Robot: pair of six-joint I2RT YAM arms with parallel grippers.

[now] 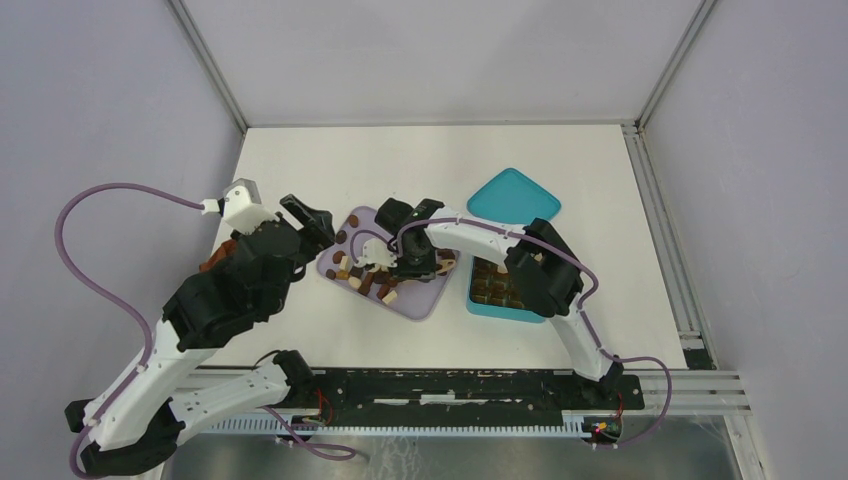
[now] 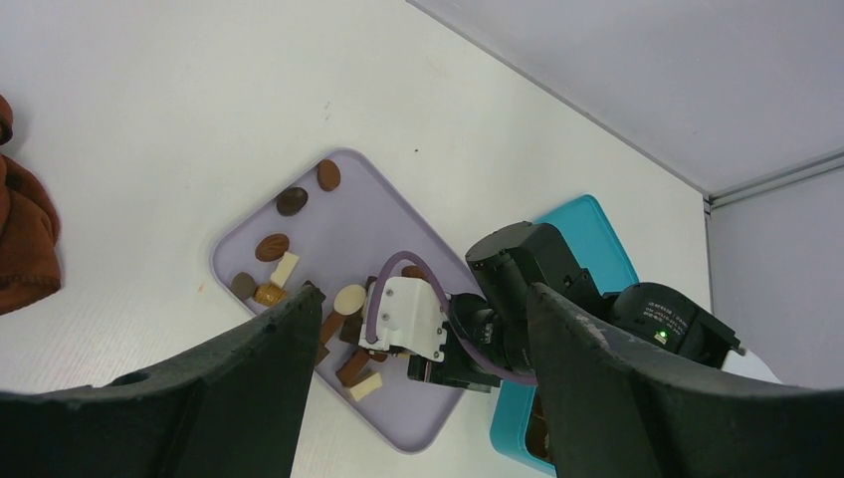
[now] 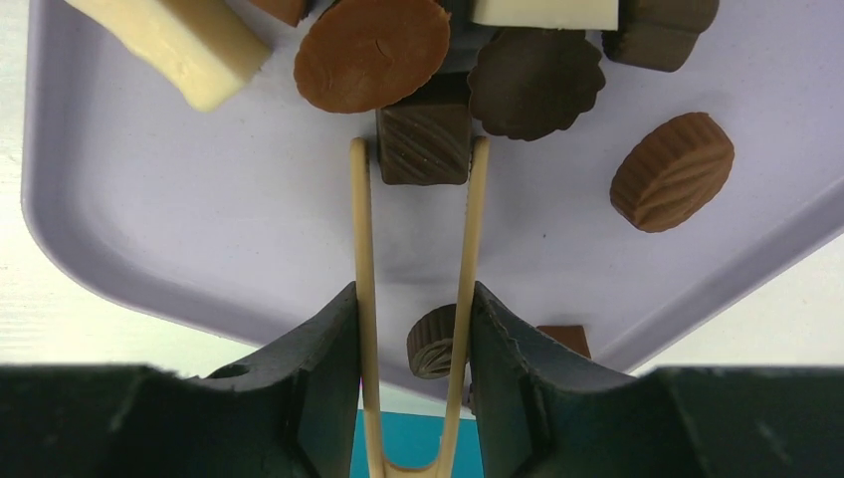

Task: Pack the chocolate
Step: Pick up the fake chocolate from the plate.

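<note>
**Ribbed dark chocolate (image 3: 425, 144) between tweezer tips on the lilac tray (image 3: 199, 249).**
The right fingers (image 3: 338, 339), pitched down over the tray, are part-closed on beige tweezers (image 3: 363, 229) whose tips flank the piece just ahead; other pieces lie beyond. The left fingers (image 2: 279, 368) hang wide open, empty, above the surface (image 2: 149, 100).
</note>
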